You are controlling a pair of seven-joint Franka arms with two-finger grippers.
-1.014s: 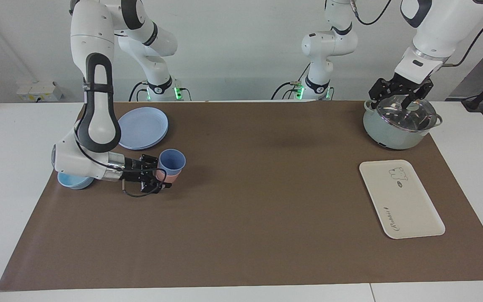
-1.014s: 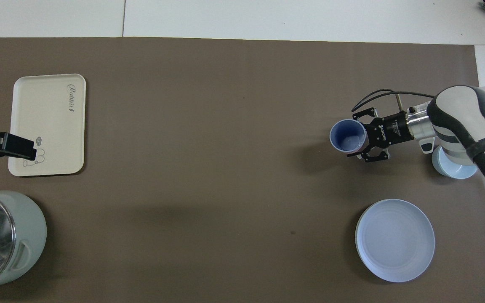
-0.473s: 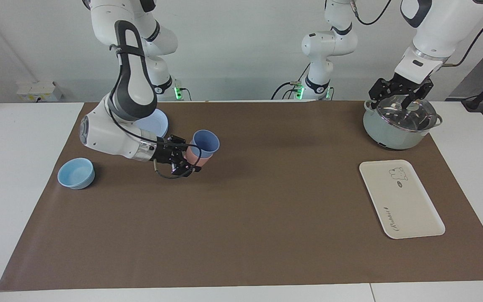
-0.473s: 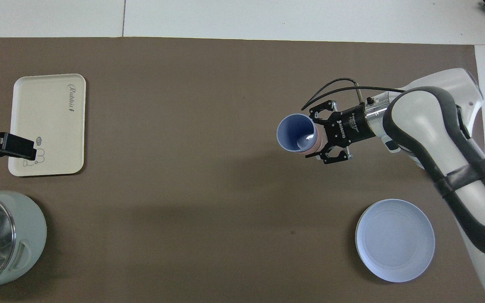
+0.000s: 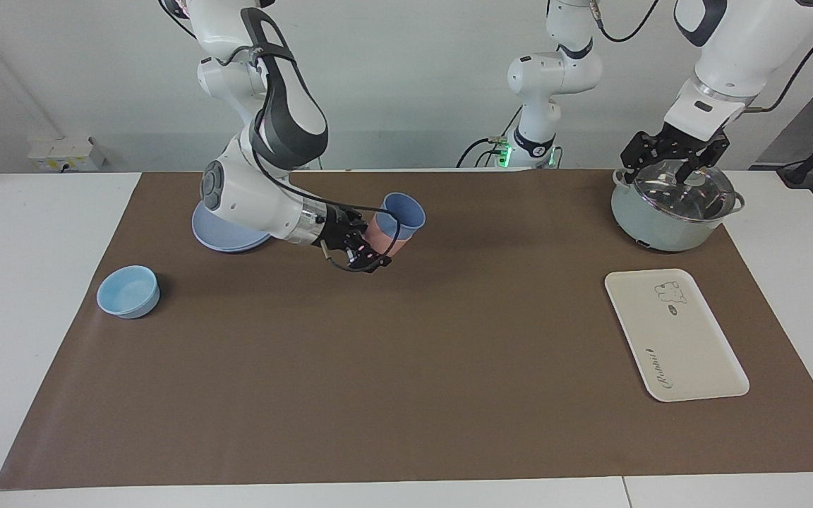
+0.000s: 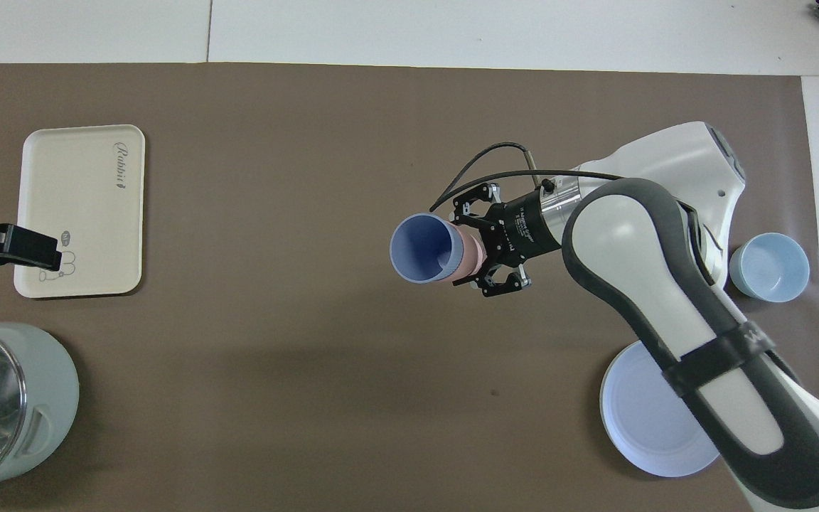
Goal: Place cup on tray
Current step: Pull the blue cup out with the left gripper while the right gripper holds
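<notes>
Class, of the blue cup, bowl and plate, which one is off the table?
The blue cup: nested in a pink cup gripped by the right tool, it hangs tilted in the air. The bowl and plate rest on the mat.

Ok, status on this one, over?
Right gripper shut on pink cup, blue cup nested inside, tilted, aloft over the mat. Left gripper open over the tray, waiting. Nothing between cups and tray.
</notes>
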